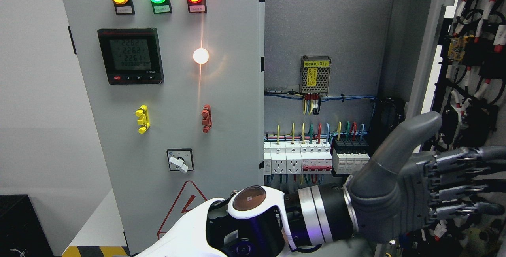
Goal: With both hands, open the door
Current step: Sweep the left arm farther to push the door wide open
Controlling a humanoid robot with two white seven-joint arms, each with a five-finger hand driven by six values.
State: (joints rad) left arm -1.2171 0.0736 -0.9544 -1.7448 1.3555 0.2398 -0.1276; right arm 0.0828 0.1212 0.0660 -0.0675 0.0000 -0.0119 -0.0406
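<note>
The grey electrical cabinet has two doors. The left door (229,102) is closed and carries three lamps, a meter and switches. The right door (433,43) stands swung open at the right edge of the picture, its wired inner side (478,55) facing me. My left arm (253,217) comes in from the bottom left of the middle and reaches across to the right. My left hand (454,166) has its fingers (470,188) stretched out flat against the inner side of the right door, thumb (411,138) up. It grasps nothing. The right hand does not show.
The open cabinet (328,23) shows a power supply (315,74), coloured wires and a row of breakers and sockets (304,160). A white wall (35,110) is at the left, with a black box (19,221) at the lower left.
</note>
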